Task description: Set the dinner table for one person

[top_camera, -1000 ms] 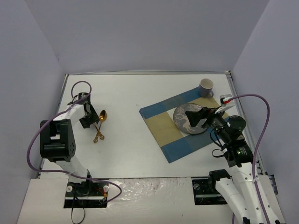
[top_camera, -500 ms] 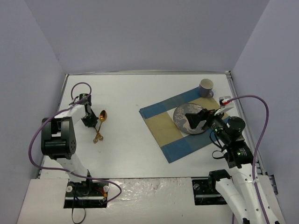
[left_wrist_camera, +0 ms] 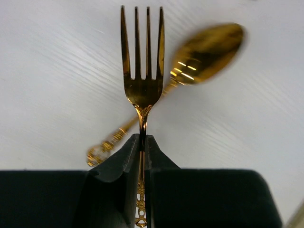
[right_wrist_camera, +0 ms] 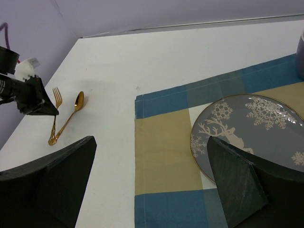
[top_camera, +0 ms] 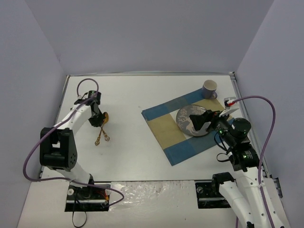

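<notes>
The dinner table (top_camera: pixel 137 152) is a white tabletop. My left gripper (top_camera: pixel 97 118) is at its left side, shut on a gold fork (left_wrist_camera: pixel 142 90). The jaws pinch the fork's neck (left_wrist_camera: pixel 142 137), and its tines point away. The fork (right_wrist_camera: pixel 56 97) stays low by the table; I cannot tell whether it is lifted. A gold spoon (left_wrist_camera: pixel 204 52) lies beside it, and its bowl shows in the top view (top_camera: pixel 105 117). My right gripper (top_camera: pixel 202 119) is open and empty (right_wrist_camera: pixel 152 140) above a grey reindeer plate (right_wrist_camera: pixel 256 137).
The plate (top_camera: pixel 184 118) rests on a blue-and-beige checked placemat (top_camera: pixel 166 130) at the right. A purple mug (top_camera: pixel 209 89) stands at the placemat's far corner. Purple-grey walls close in the table on three sides.
My left gripper has moved right onto the cutlery and shut on the fork. The two handle ends have spread apart. The right arm has barely moved.
</notes>
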You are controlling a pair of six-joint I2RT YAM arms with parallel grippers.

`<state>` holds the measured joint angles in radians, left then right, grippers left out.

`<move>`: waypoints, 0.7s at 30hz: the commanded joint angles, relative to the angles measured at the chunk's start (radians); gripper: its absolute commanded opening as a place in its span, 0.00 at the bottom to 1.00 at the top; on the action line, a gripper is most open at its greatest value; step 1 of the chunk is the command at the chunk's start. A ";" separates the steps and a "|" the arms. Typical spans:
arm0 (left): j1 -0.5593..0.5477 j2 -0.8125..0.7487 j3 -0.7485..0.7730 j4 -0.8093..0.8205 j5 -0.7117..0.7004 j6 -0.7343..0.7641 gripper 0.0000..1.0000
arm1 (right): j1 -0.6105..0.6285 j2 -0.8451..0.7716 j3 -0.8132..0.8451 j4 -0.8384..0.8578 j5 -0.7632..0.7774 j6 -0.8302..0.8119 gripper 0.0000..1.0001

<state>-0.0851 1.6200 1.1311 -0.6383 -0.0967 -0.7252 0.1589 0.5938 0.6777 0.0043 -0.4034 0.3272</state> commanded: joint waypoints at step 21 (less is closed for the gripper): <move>-0.820 0.276 0.441 0.054 -0.120 -0.704 0.00 | 0.019 -0.071 0.201 -0.132 0.069 0.012 1.00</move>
<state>-0.8559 1.8600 1.4682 -0.6319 -0.1745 -1.3175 0.1692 0.5308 0.8269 -0.1539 -0.3561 0.3347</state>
